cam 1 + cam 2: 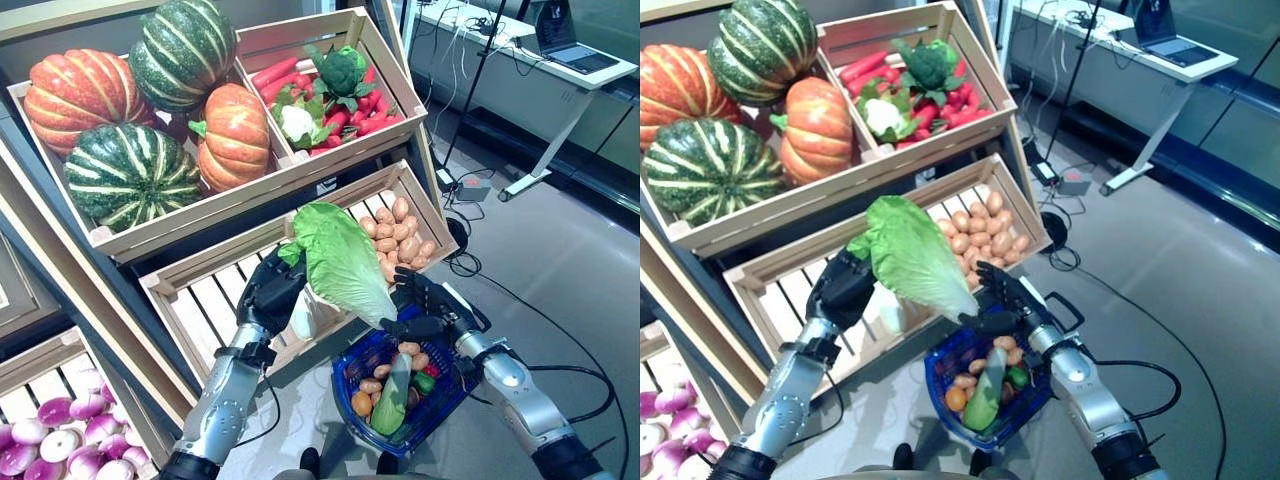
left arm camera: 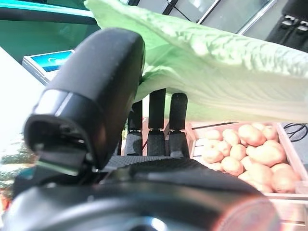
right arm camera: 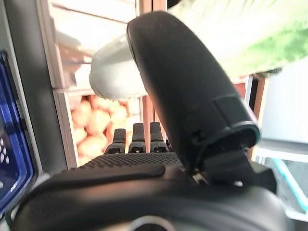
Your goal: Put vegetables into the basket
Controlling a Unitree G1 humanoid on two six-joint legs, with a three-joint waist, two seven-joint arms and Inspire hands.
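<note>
Nearest the head camera, the blue plastic mesh basket (image 1: 440, 405) stands low in front of the robot, below the open right hand (image 1: 428, 306); its black handle is mostly hidden under that hand. It sits there, I judge, so the left arm has a short drop from shelf to basket. Inside lie small orange and brown vegetables and a pale green cucumber-like piece (image 1: 393, 392).

The left hand (image 1: 268, 287) has its fingers curled round the leafy end of a large green leafy cabbage (image 1: 338, 258), lifted clear of the slatted lower wooden crate (image 1: 205, 295) and tilted so the white stalk leans toward the basket's rim. Holding the floppy leaf rather than the firm stalk gives less control for lowering it in.

Brown potatoes (image 1: 398, 234) fill the crate's far compartment; striped green and orange pumpkins (image 1: 130, 172) sit in the upper crate
</note>
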